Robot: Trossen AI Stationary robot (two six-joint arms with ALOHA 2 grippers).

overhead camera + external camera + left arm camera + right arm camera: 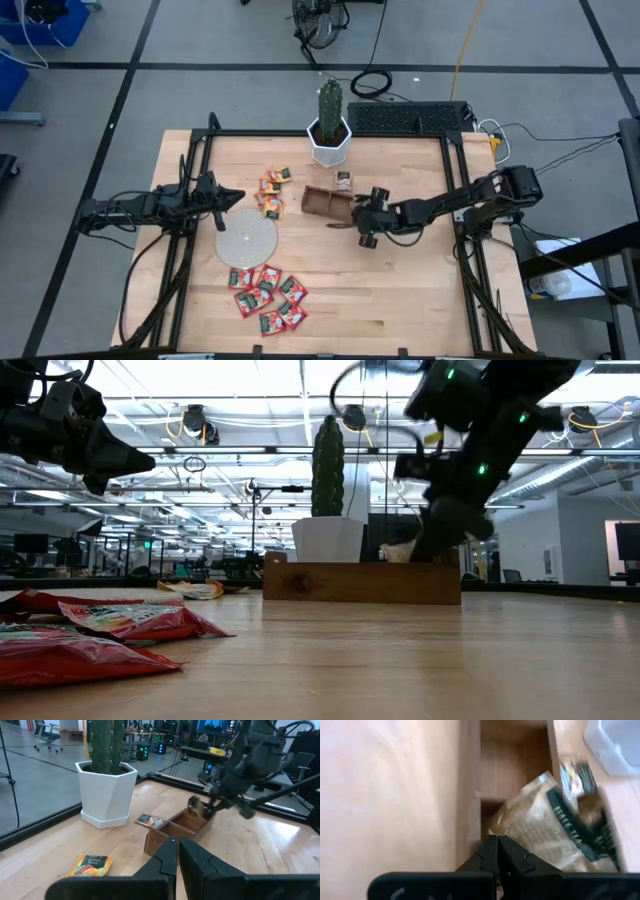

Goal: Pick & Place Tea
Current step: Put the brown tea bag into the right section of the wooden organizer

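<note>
The long brown tray (318, 203) lies mid-table in front of the potted cactus. My right gripper (497, 842) reaches in from the table's right over the tray's right end, shut on a whitish tea sachet with dark print (545, 827). A second whitish sachet (344, 181) lies flat on the table just beyond the tray. Orange-yellow sachets (272, 190) lie left of the tray, and red ones (268, 293) lie in a heap near the front. My left gripper (235, 196) waits shut above the table's left side. My right gripper pinches the whitish sachet by one edge near a corner (506, 829) between its two shut fingertips. The fingers slant down from the table's right. The sachet hangs tilted over the tray's end compartment (512, 765); whether it touches the wood, I cannot tell.
A white pot with a cactus (330, 135) stands close behind the tray. A round pale disc (247, 238) lies left of centre. A dark keyboard (410, 118) sits at the far edge. Bare wood spreads in front of and to the right of the tray.
</note>
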